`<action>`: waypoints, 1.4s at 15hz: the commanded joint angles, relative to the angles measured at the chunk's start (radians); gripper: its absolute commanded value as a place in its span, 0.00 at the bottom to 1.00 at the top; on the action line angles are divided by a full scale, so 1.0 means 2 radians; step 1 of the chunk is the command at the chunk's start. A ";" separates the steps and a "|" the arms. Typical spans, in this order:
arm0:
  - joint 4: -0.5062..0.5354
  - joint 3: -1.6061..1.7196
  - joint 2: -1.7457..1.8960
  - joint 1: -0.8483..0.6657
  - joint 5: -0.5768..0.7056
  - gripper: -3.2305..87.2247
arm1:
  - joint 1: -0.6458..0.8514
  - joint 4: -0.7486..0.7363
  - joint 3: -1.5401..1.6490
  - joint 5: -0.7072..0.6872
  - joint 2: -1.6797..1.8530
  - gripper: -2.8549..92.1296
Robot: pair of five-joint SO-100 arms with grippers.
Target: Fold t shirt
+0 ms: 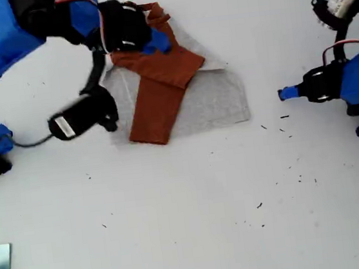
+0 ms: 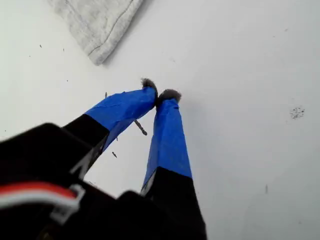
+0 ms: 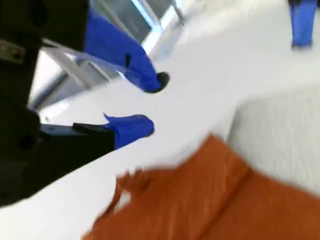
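No legible writing on the white motor label (image 1: 64, 127). T shirt (image 1: 177, 89) lies just below my second gripper (image 1: 156, 41), jaws apart; 1 rust sleeve runs toward the camera. My first gripper (image 2: 161, 94), tips together, sits beside the hem.
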 commanded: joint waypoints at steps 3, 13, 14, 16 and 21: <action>-0.075 0.439 0.286 -0.070 -0.045 0.12 | 0.008 0.007 0.030 0.009 0.008 0.07; -0.058 0.576 0.407 0.024 -0.172 0.30 | 0.011 0.031 -0.209 0.038 -0.194 0.29; -0.017 0.493 0.374 0.034 -0.170 0.33 | 0.014 0.058 -0.340 0.012 -0.324 0.35; 0.017 0.399 0.337 0.054 -0.170 0.34 | 0.012 0.123 -0.568 -0.028 -0.526 0.44; -0.083 0.486 0.265 0.117 -0.207 0.34 | 0.001 0.054 -0.614 -0.039 -0.686 0.40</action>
